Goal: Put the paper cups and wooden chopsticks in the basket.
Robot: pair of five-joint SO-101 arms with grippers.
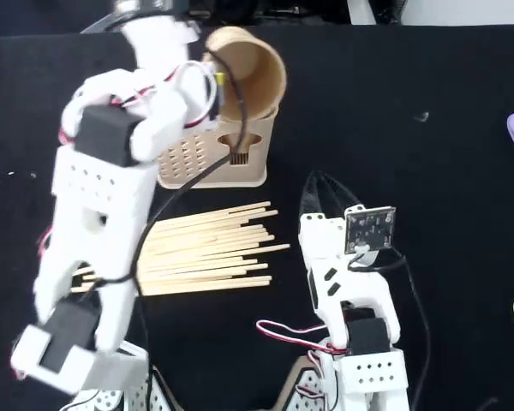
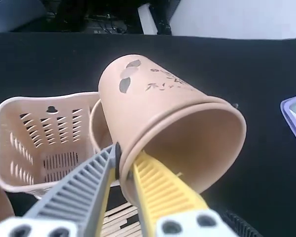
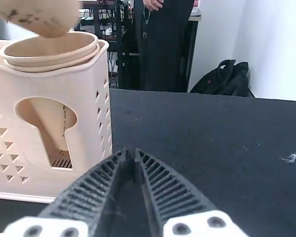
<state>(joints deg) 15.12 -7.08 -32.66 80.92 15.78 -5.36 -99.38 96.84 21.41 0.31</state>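
Firmly, the left gripper (image 2: 125, 157) pinches the rim of a paper cup (image 2: 172, 111).

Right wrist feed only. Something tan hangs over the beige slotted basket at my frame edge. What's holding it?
Observer: The left claw is shut on the rim of that tan paper cup, one finger inside and one outside. The cup is tilted on its side above the beige slotted plastic basket.
Operator: Chopsticks?
Observer: A pile of pale wooden chopsticks lies on the black table, between the basket and the arm bases. Neither claw holds any.
Operator: My claw versus the pile?
Observer: The right claw sits beside the pile, apart from it, pointing past the basket's side.
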